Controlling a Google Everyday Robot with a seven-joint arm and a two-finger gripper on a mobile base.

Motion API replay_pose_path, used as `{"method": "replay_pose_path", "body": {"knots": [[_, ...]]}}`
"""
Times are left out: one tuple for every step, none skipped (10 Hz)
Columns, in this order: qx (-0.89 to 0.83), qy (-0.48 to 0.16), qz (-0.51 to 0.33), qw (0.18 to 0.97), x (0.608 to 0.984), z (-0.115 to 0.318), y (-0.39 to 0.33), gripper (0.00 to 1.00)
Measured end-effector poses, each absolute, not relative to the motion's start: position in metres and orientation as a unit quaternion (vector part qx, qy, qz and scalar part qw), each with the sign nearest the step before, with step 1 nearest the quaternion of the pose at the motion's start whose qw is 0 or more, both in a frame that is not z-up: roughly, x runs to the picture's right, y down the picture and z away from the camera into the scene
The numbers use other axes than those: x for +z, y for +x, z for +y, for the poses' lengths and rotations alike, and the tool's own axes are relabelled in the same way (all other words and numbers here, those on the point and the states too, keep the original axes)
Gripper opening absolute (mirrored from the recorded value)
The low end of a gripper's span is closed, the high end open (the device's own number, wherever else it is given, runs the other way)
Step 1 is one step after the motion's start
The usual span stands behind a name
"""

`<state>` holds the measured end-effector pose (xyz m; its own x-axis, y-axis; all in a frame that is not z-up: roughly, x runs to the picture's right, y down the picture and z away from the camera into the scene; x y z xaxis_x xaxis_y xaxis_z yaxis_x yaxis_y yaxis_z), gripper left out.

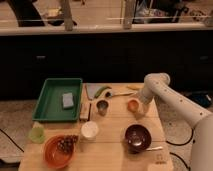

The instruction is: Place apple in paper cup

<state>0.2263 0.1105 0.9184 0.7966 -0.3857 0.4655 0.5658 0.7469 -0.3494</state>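
The apple (132, 105), small and orange-red, sits on the wooden table (115, 125) right of centre. My gripper (138, 103) is down at the apple's right side, at the end of the white arm (165, 95) that reaches in from the right. The gripper is close against the apple; I cannot tell whether it touches it. The white paper cup (90, 130) stands upright and empty at the front middle, well to the left of the apple and nearer the front edge.
A steel cup (102, 106) stands between the apple and the green tray (50, 107), which holds a grey sponge (67, 100). A pale green cup (36, 134), an orange bowl of dark bits (57, 150), a dark bowl (137, 137), a green vegetable (102, 91) and a spoon (120, 93) also lie around.
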Motion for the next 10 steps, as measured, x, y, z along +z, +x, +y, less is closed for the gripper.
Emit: {"method": "replay_pose_path", "body": {"knots": [[-0.260,-0.243,-0.186,0.916,0.9187,0.1108,0.2261,0.80],[-0.261,-0.243,-0.187,0.916,0.9186,0.1105,0.2258,0.80],[-0.261,-0.242,-0.187,0.916,0.9184,0.1105,0.2265,0.80],[-0.261,-0.241,-0.188,0.916,0.9181,0.1103,0.2271,0.80],[-0.262,-0.241,-0.188,0.915,0.9180,0.1101,0.2271,0.80],[-0.263,-0.241,-0.189,0.915,0.9182,0.1102,0.2266,0.80],[-0.263,-0.240,-0.189,0.915,0.9180,0.1102,0.2270,0.80],[-0.264,-0.240,-0.189,0.915,0.9180,0.1102,0.2270,0.80],[-0.264,-0.239,-0.190,0.915,0.9176,0.1099,0.2270,0.80],[-0.265,-0.239,-0.191,0.915,0.9175,0.1099,0.2273,0.80]]}}
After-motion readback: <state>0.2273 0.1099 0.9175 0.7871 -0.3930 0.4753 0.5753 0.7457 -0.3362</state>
